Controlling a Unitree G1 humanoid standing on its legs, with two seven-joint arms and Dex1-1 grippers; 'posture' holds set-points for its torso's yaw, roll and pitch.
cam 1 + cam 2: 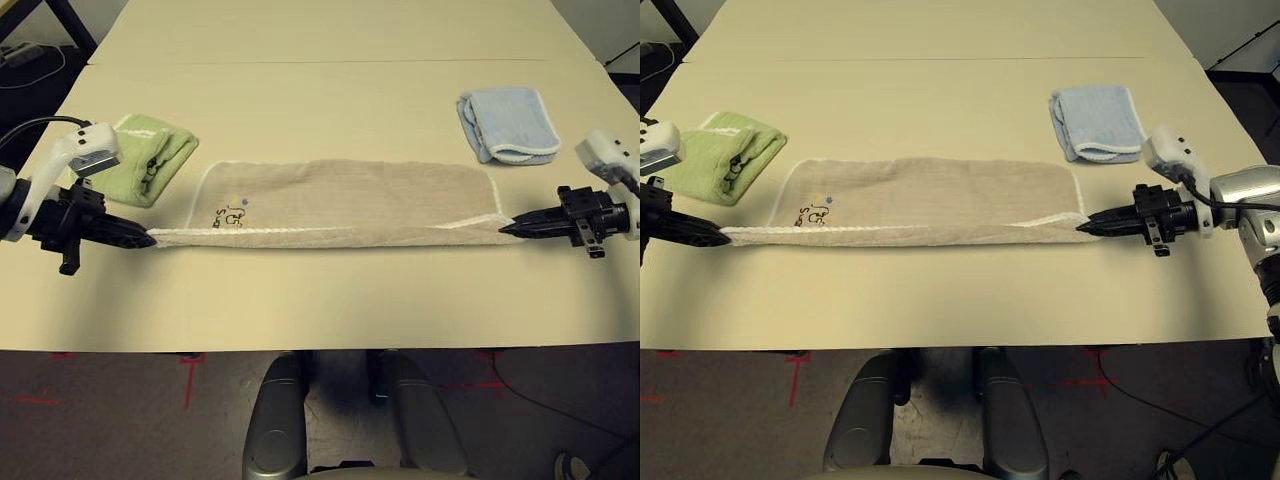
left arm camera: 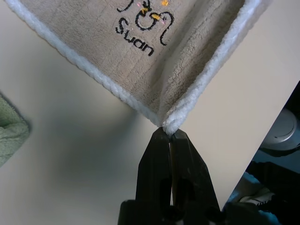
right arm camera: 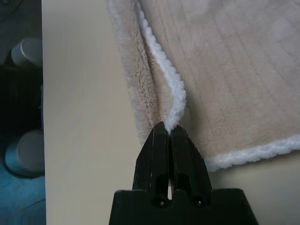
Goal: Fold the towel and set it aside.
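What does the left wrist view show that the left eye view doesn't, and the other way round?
Left wrist view alone: the embroidery reads "Swan", and the left gripper pinches the white-edged corner of the towel. Left eye view alone: the right gripper on the opposite corner, the light blue towel, and the towel pulled straight between both. Shared: towel, left gripper, green towel, table.
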